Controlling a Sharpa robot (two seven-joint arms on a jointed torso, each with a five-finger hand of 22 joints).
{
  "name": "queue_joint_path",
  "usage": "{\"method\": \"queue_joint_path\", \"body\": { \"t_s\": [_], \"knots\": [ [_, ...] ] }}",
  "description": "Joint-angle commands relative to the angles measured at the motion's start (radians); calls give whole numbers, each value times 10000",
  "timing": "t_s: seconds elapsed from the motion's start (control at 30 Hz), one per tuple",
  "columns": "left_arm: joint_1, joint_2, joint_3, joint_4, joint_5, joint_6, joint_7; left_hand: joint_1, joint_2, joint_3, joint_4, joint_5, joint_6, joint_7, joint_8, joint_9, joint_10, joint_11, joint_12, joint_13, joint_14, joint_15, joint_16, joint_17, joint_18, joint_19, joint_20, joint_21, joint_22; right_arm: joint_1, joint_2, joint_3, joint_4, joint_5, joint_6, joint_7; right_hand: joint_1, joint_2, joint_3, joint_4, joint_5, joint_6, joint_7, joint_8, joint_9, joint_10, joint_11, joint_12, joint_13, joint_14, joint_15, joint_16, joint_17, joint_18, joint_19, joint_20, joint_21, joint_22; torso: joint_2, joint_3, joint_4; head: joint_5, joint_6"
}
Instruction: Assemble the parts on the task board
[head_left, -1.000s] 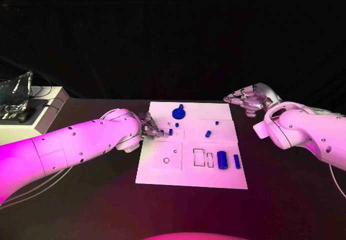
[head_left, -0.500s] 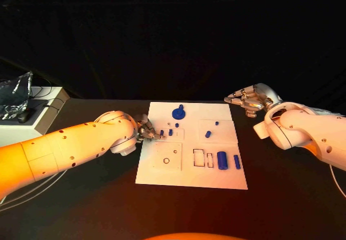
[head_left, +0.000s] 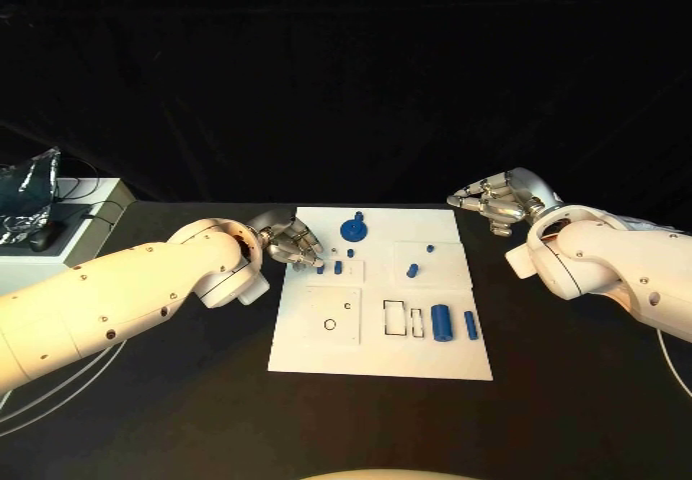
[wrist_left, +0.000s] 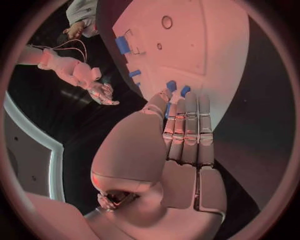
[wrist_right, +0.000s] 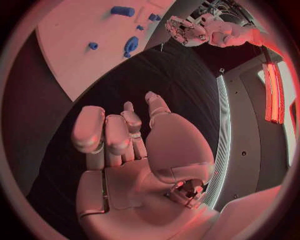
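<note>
The white task board (head_left: 378, 350) lies mid-table. On it are a large blue keyed part (head_left: 353, 228), three small blue parts (head_left: 336, 267) near its left edge, two more (head_left: 414, 268) to the right, and a blue cylinder (head_left: 443, 323) beside a thin bar (head_left: 470, 323). My left hand (head_left: 293, 243) hovers at the board's left edge, just short of the small parts (wrist_left: 170, 85). Its fingers (wrist_left: 187, 125) lie straight and hold nothing. My right hand (head_left: 498, 200) hangs off the board's far right corner, loosely bent and holding nothing (wrist_right: 131, 150).
A white box (head_left: 80, 215) stands at the table's far left with a crinkled silver object (head_left: 29, 185) and cables on it. Black table surrounds the board. Outlined slots (head_left: 397, 317) and a round hole (head_left: 332, 323) mark the board's near half.
My left hand has risen slightly and opened wider, still just short of the small blue parts; the parts stay in place. The right hand has not moved.
</note>
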Motion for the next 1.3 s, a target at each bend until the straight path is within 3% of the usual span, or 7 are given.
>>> {"method": "queue_joint_path", "body": {
  "t_s": [0.03,0.23,0.47,0.7,0.77,0.9,1.3],
  "knots": [
    [-11,225,26,-70,-526,-946,1909,-93,-90,30,-84,-83,4,-73,-159,-452,52,7,-156,-212,143,-23,18,-140,95,179,-15,-48,-60,-6,28,4,-33,133,-103,347,29,98,1,-76,74,-56,36,-28,-40,-139,-11,-275,-235,-27,-5,-68,-36,70,651,-61,-81,1320,3,-3,-9,0,39],
    [-24,974,44,-645,-1804,-1434,2362,-85,42,-420,-46,-198,454,16,-495,-1628,125,23,-720,-235,504,-148,1772,716,261,778,-206,838,759,-7,94,2,-74,263,-182,532,79,144,16,-162,104,-85,53,-34,-87,-274,-8,-548,-513,-41,-7,-137,-90,70,637,-61,-156,1309,17,-9,-4,3,114],
    [-21,1685,-145,-1421,-3114,-1384,2512,-110,-71,-594,34,-214,572,-228,-812,-2036,-156,153,-1129,-252,225,-51,1992,693,250,560,-132,863,958,-8,164,-2,-106,544,-386,960,161,197,41,-375,135,-93,50,-39,-158,-794,-60,-2464,-2389,-104,-53,-600,-466,85,527,-94,-679,1206,18,17,-22,-28,162],
    [-13,2224,-405,-2169,-3903,-1178,2344,35,-99,-478,41,-163,994,-242,-1252,-2046,-3,164,-1508,-256,283,-76,2479,612,349,619,-119,1075,1303,-9,233,-9,-143,943,-592,1551,380,261,139,-570,245,-120,89,-37,-242,-844,-54,-3587,-3989,-462,-58,-2501,-1992,292,36,-77,-3961,272,35,12,-33,-27,193],
    [-10,2365,-471,-2366,-4125,-1033,2198,16,-158,-382,60,-180,1243,-254,-1464,-2043,111,127,-1711,-259,251,-78,2928,648,388,606,-120,1299,1598,-9,251,-11,-146,1136,-690,1815,511,281,199,-651,280,-150,115,-39,-281,-921,-15,-4143,-4708,-707,18,-3155,-2267,425,-418,1,-6589,-674,38,10,-24,-33,194],
    [-5,2545,-538,-2595,-4472,-794,1926,-103,-269,-338,162,-189,1395,-294,-1566,-2041,122,200,-2009,-255,254,-49,3533,627,431,642,-98,1540,1905,-9,282,-13,-176,1562,-805,2231,698,262,349,-791,312,-182,185,-31,-358,-699,115,-5675,-6501,-1024,171,-4368,-2820,292,-778,163,-8021,-1873,31,12,-15,-42,171],
    [9,2872,-610,-3069,-4827,-587,1605,2,-454,-136,204,-200,1319,-322,-1587,-2049,15,300,-2498,-258,-130,70,4598,-240,519,422,27,1736,2518,-9,354,-13,-246,2452,-949,3132,704,177,893,-804,454,-212,464,-41,-1607,-234,671,-8960,-11522,-1140,674,-8203,-4768,12,-1748,630,-9222,-5598,16,15,-20,-25,133]
  ]
}}
